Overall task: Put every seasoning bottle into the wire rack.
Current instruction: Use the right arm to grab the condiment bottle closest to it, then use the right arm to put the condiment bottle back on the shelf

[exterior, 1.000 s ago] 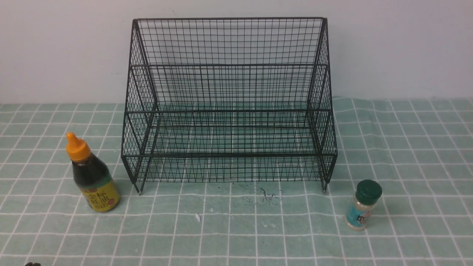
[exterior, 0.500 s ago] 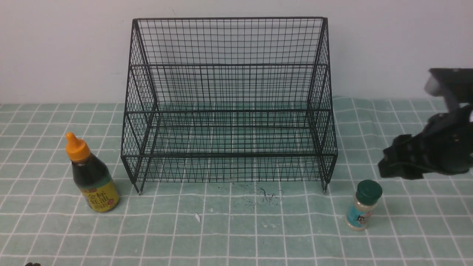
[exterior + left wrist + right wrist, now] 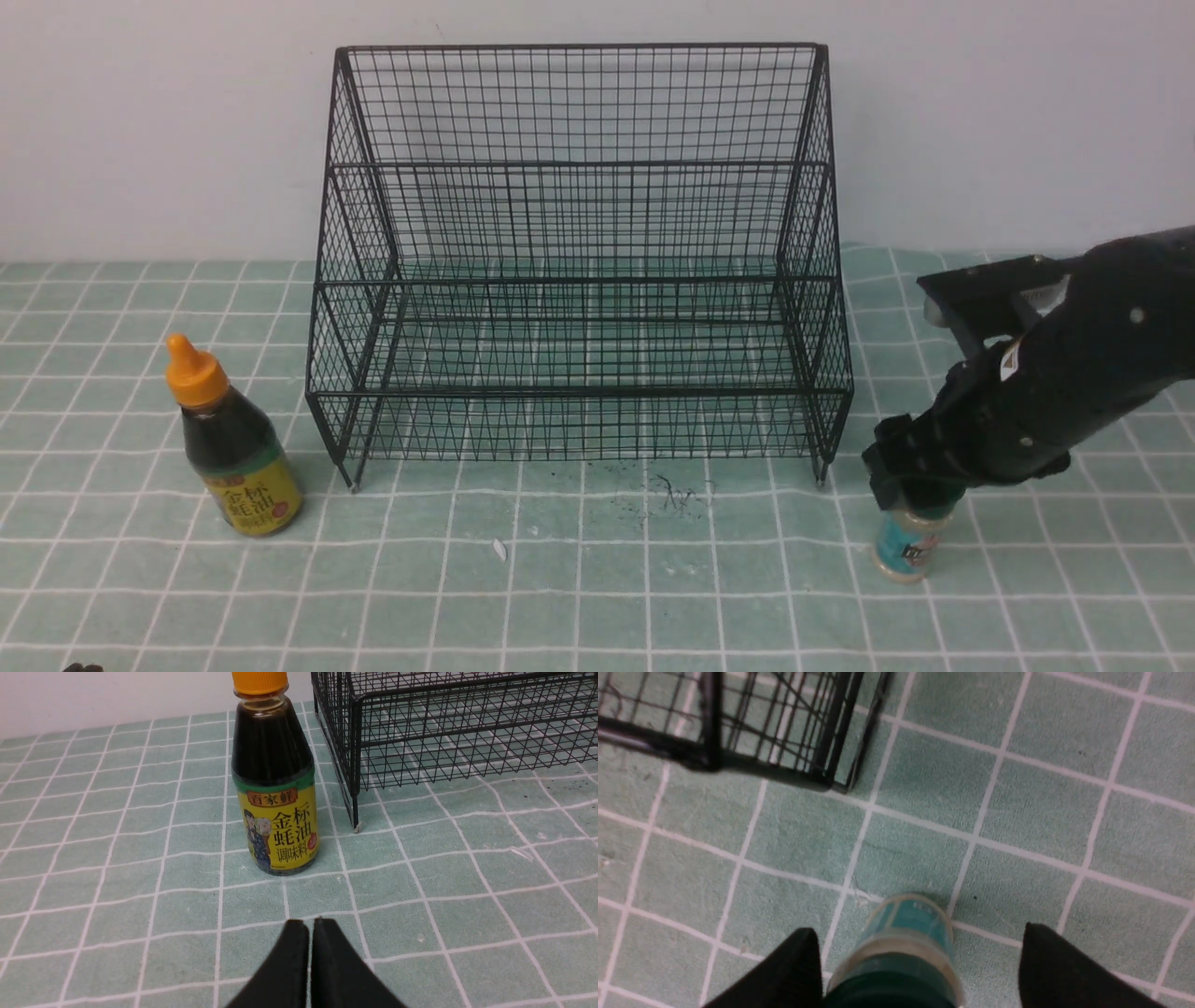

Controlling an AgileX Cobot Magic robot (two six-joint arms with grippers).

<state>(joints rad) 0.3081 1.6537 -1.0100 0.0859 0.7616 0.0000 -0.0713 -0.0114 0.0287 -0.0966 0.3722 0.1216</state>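
Straddling the shaker jar (image 3: 906,546), the right end effector (image 3: 920,970) stands wide, holding nothing. The jar stands on the surface (image 3: 597,597) near the right leg of the wire rack (image 3: 579,233), off-centre in the gap; I'd worry closing shoves it over. The left end effector (image 3: 310,961) is pinched shut, facing the sauce bottle (image 3: 238,448).

Tall black wire rack (image 3: 579,252) at centre; orange-capped dark sauce bottle (image 3: 233,448) upright near-left, teal-labelled shaker jar (image 3: 904,551) upright near-right, both outside it.
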